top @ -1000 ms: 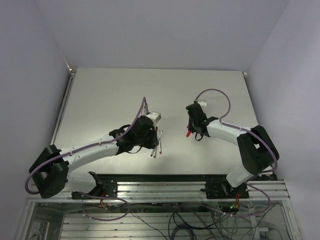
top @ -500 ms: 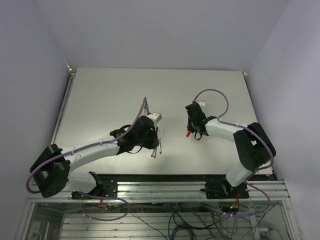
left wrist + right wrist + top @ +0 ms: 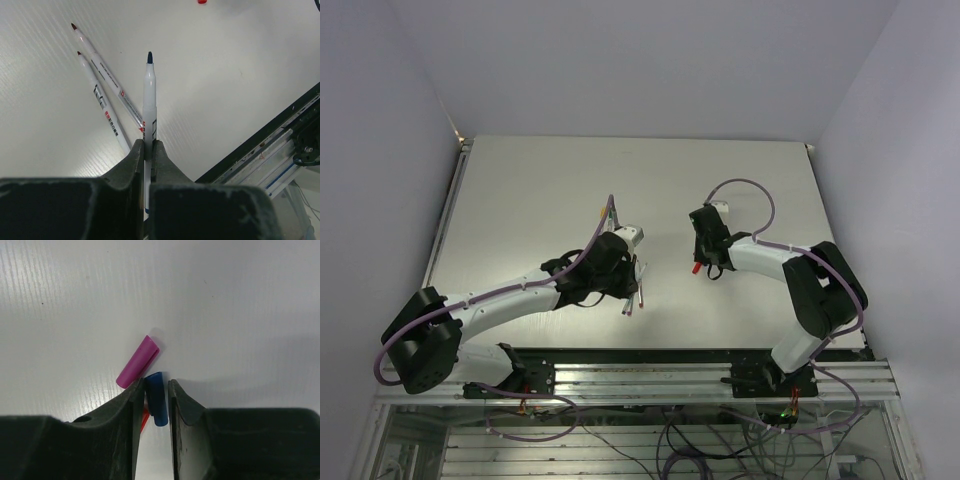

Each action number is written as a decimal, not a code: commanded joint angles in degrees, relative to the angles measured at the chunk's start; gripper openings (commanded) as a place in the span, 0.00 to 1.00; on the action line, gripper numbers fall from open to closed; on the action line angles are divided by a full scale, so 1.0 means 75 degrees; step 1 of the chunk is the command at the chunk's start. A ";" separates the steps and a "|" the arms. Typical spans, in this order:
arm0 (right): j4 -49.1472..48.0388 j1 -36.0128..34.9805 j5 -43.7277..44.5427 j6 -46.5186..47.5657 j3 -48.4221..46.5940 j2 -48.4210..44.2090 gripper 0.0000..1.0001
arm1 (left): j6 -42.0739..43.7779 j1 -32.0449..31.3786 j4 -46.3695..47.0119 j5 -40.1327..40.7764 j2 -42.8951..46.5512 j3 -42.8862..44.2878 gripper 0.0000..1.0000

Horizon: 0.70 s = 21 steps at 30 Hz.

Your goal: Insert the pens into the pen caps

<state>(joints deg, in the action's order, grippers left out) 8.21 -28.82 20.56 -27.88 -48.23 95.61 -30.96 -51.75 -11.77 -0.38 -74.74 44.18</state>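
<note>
Top external: the left gripper (image 3: 633, 288) is raised over the table (image 3: 520, 190). Left wrist: it is clamped tight on a blue-tipped pen (image 3: 149, 95) (two other pens (image 3: 102, 70) lie on the table beyond). Right wrist: the right gripper (image 3: 156, 385) narrowly flanks the blue cap (image 3: 157, 407), actual grip indeterminate; the purple cap (image 3: 137, 362) lies alongside.

No words or numbers can be read. Small dark print and red marks are seen on the two pens (image 3: 106, 76) lying at ten o'clock in the left wrist view, but they are too tiny to be made out.
</note>
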 commanded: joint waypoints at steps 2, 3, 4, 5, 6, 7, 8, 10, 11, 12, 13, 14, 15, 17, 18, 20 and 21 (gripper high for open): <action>0.0101 0.0037 0.0019 -0.0174 -0.0077 0.0201 0.25 | -0.0091 -0.0006 0.0232 -0.0194 0.0001 -0.0080 0.07; 0.0126 0.0036 -0.0002 -0.0203 -0.0058 0.0202 0.24 | -0.0091 -0.0006 0.0244 -0.0194 0.0004 -0.0079 0.07; 0.0135 0.0034 -0.0018 -0.0233 -0.0036 0.0192 0.23 | -0.0091 -0.0003 0.0245 -0.0191 -0.0006 -0.0079 0.07; 0.0161 0.0041 -0.0032 -0.0267 -0.0029 0.0189 0.23 | -0.0101 -0.0009 0.0255 -0.0197 -0.0016 -0.0068 0.07; 0.0188 0.0036 -0.0044 -0.0307 -0.0008 0.0188 0.22 | -0.0093 -0.0004 0.0251 -0.0206 -0.0025 -0.0061 0.07; 0.0219 0.0044 -0.0056 -0.0369 0.0014 0.0171 0.22 | -0.0094 -0.0010 0.0256 -0.0201 -0.0036 -0.0057 0.07; 0.0249 0.0035 -0.0063 -0.0421 0.0044 0.0156 0.21 | -0.0091 -0.0007 0.0246 -0.0200 -0.0042 -0.0056 0.07; 0.0325 0.0045 -0.0116 -0.0529 0.0123 0.0107 0.20 | -0.0091 -0.0012 0.0234 -0.0202 -0.0043 -0.0044 0.07; 0.0334 0.0044 -0.0160 -0.0577 0.0181 0.0073 0.19 | -0.0091 -0.0013 0.0213 -0.0196 -0.0043 -0.0044 0.07; 0.0335 0.0044 -0.0198 -0.0627 0.0238 0.0038 0.18 | -0.0086 -0.0004 0.0202 -0.0198 -0.0043 -0.0035 0.07; 0.0335 0.0045 -0.0223 -0.0665 0.0296 0.0022 0.16 | -0.0082 -0.0010 0.0194 -0.0216 -0.0051 -0.0032 0.07; 0.0341 0.0037 -0.0238 -0.0702 0.0345 0.0006 0.13 | -0.0079 -0.0013 0.0187 -0.0209 -0.0054 -0.0022 0.07; 0.0363 0.0042 -0.0244 -0.0742 0.0395 0.0002 0.10 | -0.0070 -0.0007 0.0182 -0.0198 -0.0054 -0.0011 0.07; 0.0409 0.0041 -0.0236 -0.0827 0.0447 0.0018 0.00 | -0.0060 -0.0010 0.0164 -0.0185 -0.0066 0.0002 0.07; 0.0432 0.0043 -0.0239 -0.0859 0.0473 0.0014 0.00 | -0.0056 -0.0010 0.0171 -0.0184 -0.0072 0.0009 0.07; 0.0430 0.0034 -0.0246 -0.0876 0.0519 -0.0054 0.00 | -0.0047 -0.0010 0.0182 -0.0195 -0.0078 0.0015 0.07; 0.0435 0.0041 -0.0204 -0.0871 0.0526 -0.0120 0.00 | -0.0035 -0.0004 0.0202 -0.0186 -0.0088 0.0014 0.07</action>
<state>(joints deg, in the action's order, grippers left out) 7.25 -28.73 20.08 -33.06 -46.74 94.80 -31.14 -51.75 -11.79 -0.40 -75.07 44.18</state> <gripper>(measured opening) 0.157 0.102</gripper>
